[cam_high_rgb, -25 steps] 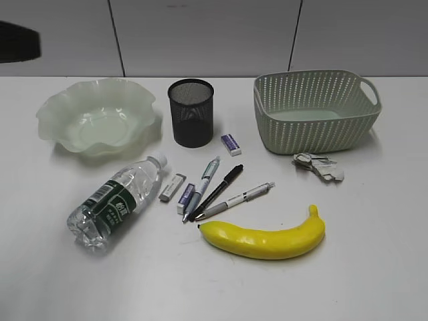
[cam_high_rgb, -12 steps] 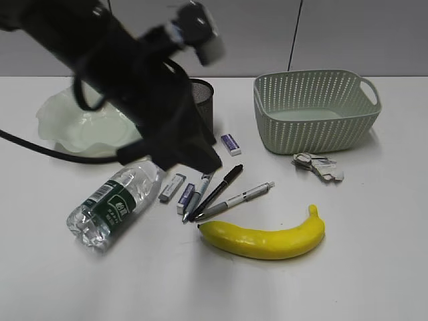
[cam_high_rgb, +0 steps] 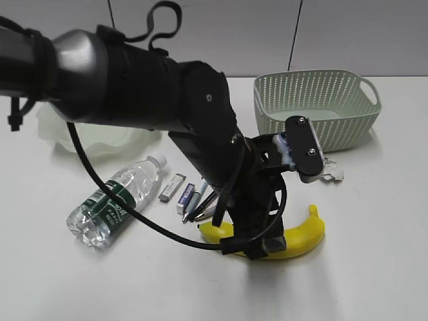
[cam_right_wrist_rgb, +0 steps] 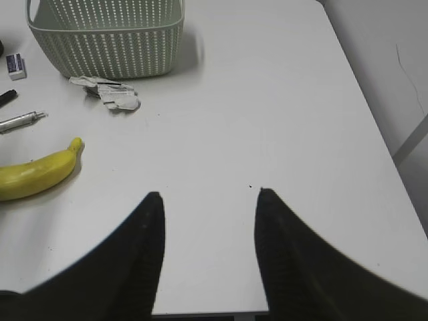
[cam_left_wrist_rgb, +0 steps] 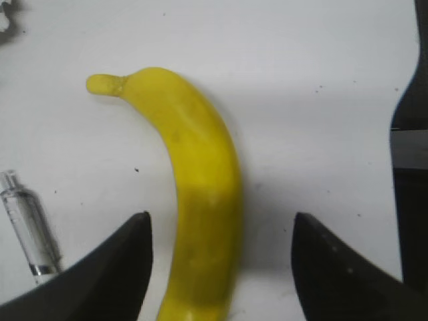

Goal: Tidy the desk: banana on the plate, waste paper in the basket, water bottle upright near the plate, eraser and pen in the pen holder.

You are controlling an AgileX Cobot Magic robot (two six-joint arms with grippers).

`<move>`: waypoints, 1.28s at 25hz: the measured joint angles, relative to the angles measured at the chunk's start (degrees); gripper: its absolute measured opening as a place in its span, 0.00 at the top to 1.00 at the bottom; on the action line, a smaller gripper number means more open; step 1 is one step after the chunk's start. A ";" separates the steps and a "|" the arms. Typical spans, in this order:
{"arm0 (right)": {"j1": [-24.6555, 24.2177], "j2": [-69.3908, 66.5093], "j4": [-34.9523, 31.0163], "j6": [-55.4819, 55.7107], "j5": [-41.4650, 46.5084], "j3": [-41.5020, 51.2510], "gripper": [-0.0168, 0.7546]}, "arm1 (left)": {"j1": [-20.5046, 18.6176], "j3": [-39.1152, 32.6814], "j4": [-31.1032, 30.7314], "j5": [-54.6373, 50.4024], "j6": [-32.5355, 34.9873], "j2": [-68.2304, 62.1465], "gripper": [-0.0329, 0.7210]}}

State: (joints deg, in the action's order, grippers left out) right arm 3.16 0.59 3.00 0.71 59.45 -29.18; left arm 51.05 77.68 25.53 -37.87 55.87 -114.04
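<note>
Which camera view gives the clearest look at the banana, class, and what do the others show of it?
The left wrist view: the banana fills the frame, lying between the open left gripper's fingers. In the exterior view the left arm hides its middle, leaving only the two ends. The right wrist view shows just its stem half at the left edge.

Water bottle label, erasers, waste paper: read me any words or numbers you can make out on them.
Water bottle: dark green label with white text, too small to read.
Erasers: printing on the sleeves, blurred, unreadable.
Waste paper: grey print, crumpled, illegible.
No text here can be read.
</note>
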 joint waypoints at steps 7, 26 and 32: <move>0.00 0.00 0.00 0.00 0.00 0.00 0.51 | 0.54 0.61 0.06 4.42 -0.05 -5.18 0.30; 0.00 0.00 0.00 0.01 0.00 0.00 0.51 | 0.54 13.11 7.29 -2.44 -1.48 -2.90 0.52; 0.00 0.00 0.00 0.01 0.00 0.00 0.51 | -3.54 15.80 -4.30 -5.87 -13.38 8.15 0.52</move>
State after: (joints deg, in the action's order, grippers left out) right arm 3.16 0.59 3.00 0.72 59.45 -29.18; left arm 47.51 93.48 21.23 -43.73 42.49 -105.88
